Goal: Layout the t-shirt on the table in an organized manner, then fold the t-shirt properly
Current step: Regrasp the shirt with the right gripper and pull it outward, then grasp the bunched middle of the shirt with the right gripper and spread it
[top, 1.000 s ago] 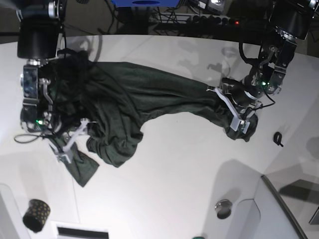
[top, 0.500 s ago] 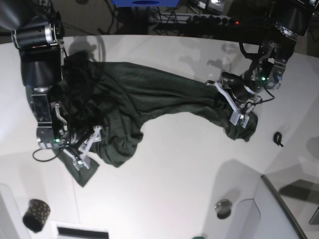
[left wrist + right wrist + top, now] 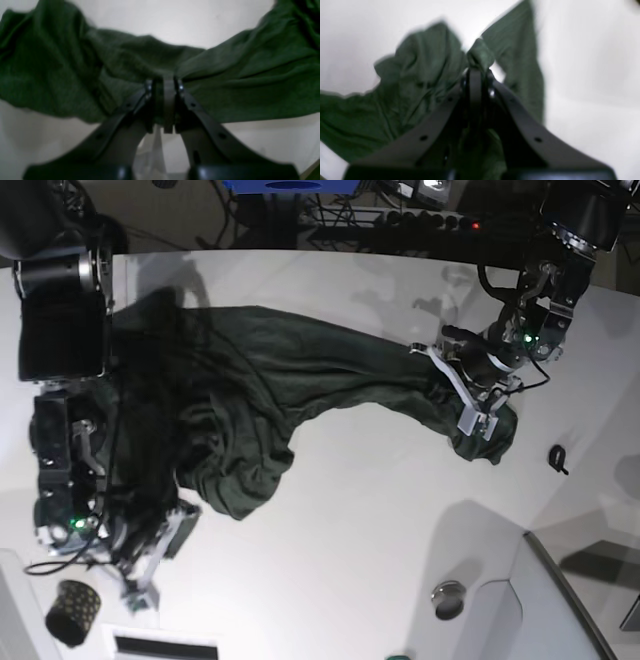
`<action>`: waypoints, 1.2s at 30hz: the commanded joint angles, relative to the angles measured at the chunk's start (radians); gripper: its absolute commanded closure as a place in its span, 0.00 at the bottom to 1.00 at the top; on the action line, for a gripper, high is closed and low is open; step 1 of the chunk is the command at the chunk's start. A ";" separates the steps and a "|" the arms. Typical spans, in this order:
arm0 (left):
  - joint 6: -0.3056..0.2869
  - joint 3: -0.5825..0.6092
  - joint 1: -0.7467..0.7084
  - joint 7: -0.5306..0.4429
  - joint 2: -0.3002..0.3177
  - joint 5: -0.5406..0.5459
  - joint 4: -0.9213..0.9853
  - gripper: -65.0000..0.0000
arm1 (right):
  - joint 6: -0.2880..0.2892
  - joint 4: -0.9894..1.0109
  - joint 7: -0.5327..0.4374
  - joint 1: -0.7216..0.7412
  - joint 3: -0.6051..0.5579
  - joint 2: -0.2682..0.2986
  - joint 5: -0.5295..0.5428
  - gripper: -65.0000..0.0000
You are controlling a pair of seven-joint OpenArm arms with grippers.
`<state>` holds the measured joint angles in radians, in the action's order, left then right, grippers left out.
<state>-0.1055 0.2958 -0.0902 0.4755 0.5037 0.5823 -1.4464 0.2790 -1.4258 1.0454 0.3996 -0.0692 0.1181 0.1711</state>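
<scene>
Both the left gripper [image 3: 163, 82] and right gripper [image 3: 476, 72] have jaws clamped on the t-shirt [image 3: 300, 385]. Its bunched middle probably drags the table [image 3: 400, 520], so either pinch may slip.

Dim overhead base view with a dark far background, soft arm shadows on the bright smooth white tabletop [image 3: 380, 510], both wrist views soft and motion-blurred, large dark green soft-fabric t-shirt [image 3: 425, 72] edges smeared, near black gripper fingers [image 3: 170, 105] unfocused
</scene>
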 commanded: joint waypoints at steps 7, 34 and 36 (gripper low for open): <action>-0.004 0.007 0.013 -0.016 -0.038 0.006 0.008 0.91 | 0.006 -0.422 0.135 -0.124 0.010 -0.039 0.014 0.99; -0.006 0.006 0.076 -0.016 -0.145 -0.290 0.166 0.91 | 0.292 -0.281 -0.064 -0.790 0.021 -0.036 0.015 0.81; -0.006 0.001 0.076 -0.016 -0.147 -0.290 0.166 0.91 | 0.292 -0.304 -0.044 -0.795 0.019 -0.025 0.015 0.58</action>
<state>-0.1085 0.3012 -0.0196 0.4545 0.3515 0.2951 -1.2686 0.5663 -1.7046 1.0142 -0.3981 -0.0521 0.0917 0.1715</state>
